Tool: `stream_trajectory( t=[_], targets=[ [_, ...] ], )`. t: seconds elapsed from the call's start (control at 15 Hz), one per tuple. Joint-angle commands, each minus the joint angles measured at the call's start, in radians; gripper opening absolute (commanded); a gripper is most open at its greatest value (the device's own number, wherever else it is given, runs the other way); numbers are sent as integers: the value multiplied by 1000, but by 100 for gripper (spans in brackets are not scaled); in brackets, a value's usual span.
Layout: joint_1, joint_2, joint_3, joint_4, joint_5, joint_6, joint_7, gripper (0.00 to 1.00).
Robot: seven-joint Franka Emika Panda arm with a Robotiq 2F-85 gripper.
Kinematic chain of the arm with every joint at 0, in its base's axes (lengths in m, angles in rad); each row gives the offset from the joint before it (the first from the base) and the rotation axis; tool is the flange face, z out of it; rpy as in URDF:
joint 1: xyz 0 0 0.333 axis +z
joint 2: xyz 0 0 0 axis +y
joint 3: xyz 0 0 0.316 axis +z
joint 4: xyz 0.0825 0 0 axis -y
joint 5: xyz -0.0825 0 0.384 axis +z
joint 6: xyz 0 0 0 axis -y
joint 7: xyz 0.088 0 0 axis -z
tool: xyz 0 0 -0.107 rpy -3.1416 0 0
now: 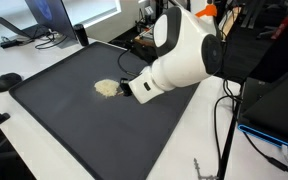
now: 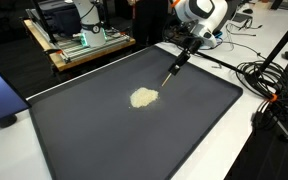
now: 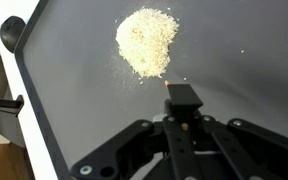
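A small heap of pale grains (image 1: pixel 106 88) (image 2: pixel 143 97) (image 3: pixel 147 42) lies near the middle of a large dark mat (image 1: pixel 84 130) (image 2: pixel 134 140) (image 3: pixel 74 90). My gripper (image 3: pixel 182 112) (image 1: pixel 136 88) (image 2: pixel 189 45) is shut on a thin tan stick-like tool (image 3: pixel 182 96) (image 2: pixel 176 66). The tool slants down toward the mat, and its orange tip sits just off the near edge of the heap. Whether the tip touches the mat I cannot tell. The white arm (image 1: pixel 184 50) hides the mat's far right part in an exterior view.
The mat lies on a white table (image 1: pixel 44 65). A black rounded object (image 1: pixel 8 81) (image 3: pixel 14 32) sits off the mat's corner, with a laptop (image 1: pixel 49 15) behind. Cables (image 2: pixel 269 80) trail along one side, and a wooden cart (image 2: pixel 84 45) stands beyond. A stray grain (image 3: pixel 242 52) lies apart.
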Motion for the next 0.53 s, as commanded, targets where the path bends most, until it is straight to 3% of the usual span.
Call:
stream_trajectory(
  t=[0.0,0.47],
  targets=[
    [-94,-45,39,13,112,23,-118,3],
    [-251,-114,28,36,385,81,-334,3]
  ],
)
